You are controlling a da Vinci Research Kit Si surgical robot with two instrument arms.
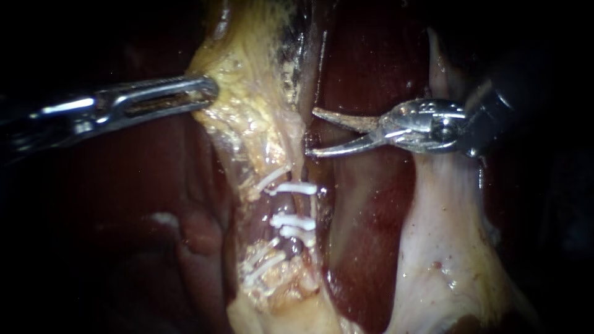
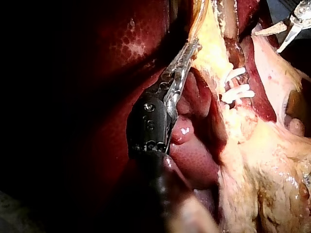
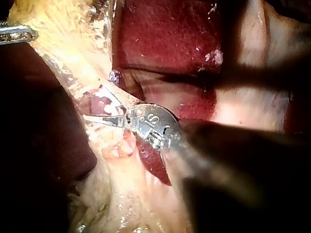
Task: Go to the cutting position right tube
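Endoscope view, left instrument clamping tissue, right instrument level, claw open beside tube

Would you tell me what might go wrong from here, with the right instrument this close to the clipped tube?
1. The right instrument has its end effector open above the white clips; closing there might cut outside the clipped stretch.
2. Its pointed tips lie close to the liver and may nick it.
3. The left instrument holds the yellow tissue taut; a slip may shift the tube.
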